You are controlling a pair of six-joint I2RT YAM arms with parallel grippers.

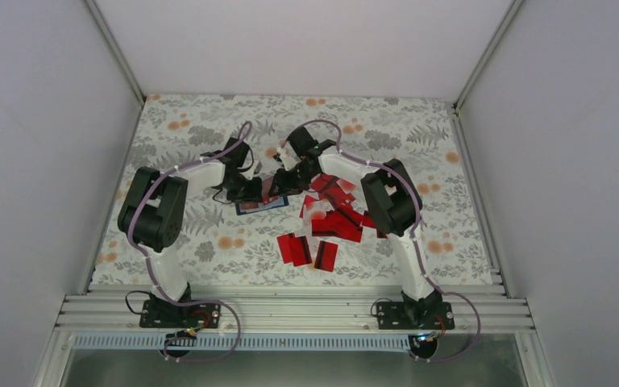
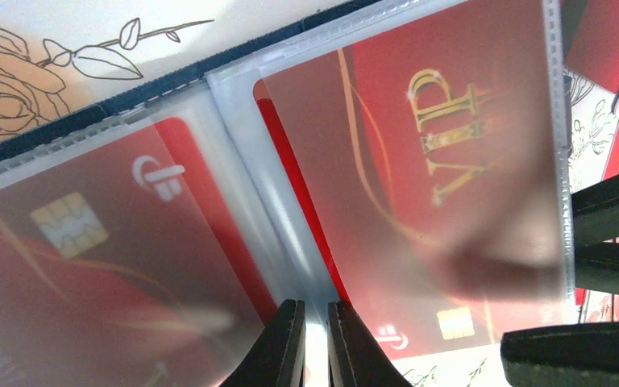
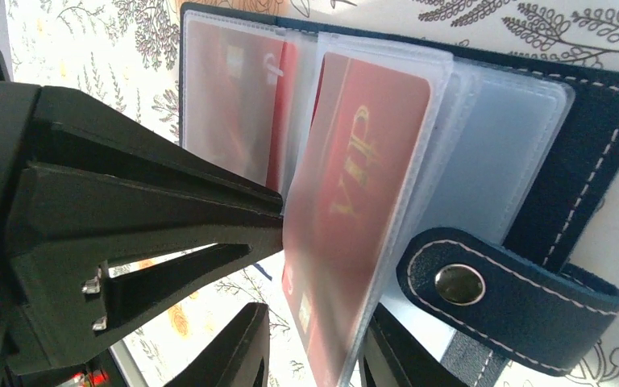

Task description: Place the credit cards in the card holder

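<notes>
Card holder (image 3: pixel 580 153) open, sleeve between right gripper (image 3: pixel 310 355) fingers.

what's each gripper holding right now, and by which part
Left gripper pins the card holder at its centre fold between sleeves. Right gripper straddles the plastic sleeve with the VIP card, at its bottom edge.

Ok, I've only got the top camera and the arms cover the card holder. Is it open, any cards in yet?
Observer: Open. The card holder has a red VIP card inside a clear sleeve.
Operator: Only that one?
Observer: No, the left wrist view shows a second card, with a chip, in the neighbouring sleeve.
Operator: And the right gripper?
Observer: The right gripper straddles the VIP sleeve's lower edge; whether it pinches it, I can't tell.
</notes>
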